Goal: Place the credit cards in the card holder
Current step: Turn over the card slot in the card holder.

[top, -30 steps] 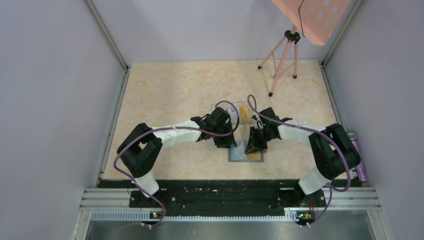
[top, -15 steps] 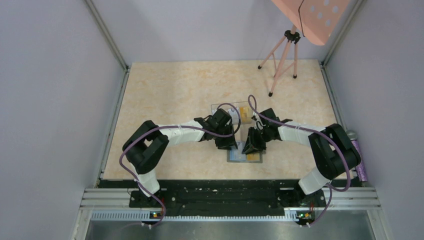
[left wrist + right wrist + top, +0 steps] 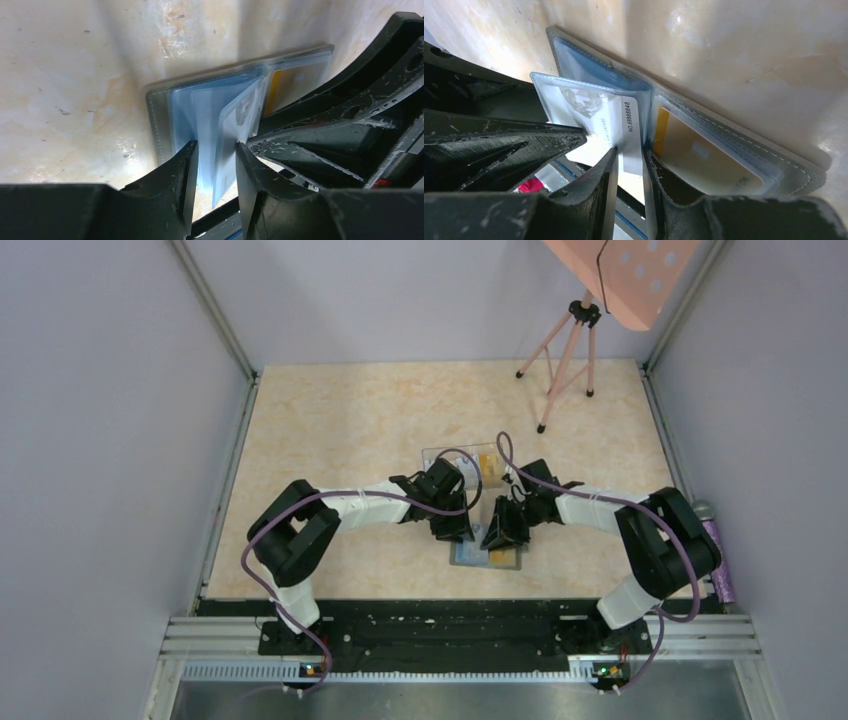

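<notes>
Left gripper (image 3: 216, 148) is closing around the card holder's (image 3: 153, 120) sleeves; right gripper (image 3: 630, 153) straddles a pale card (image 3: 627, 119), grip unclear; orange card (image 3: 694, 150) pocketed at three o'clock.

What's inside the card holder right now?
An orange card lies in the flat pocket of the open card holder. A pale card shows through a raised clear sleeve. The raised sleeves cover the other pockets, so whatever they hold cannot be seen.

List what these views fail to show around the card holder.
- Top external: the card holder is mostly covered by the left gripper and right gripper; slots too small.
- Left wrist: the clear sleeves' near edge sits behind the fingers.
- Right wrist: the pale card's lower end is hidden by the fingers; the orange card's print is mostly unreadable.
</notes>
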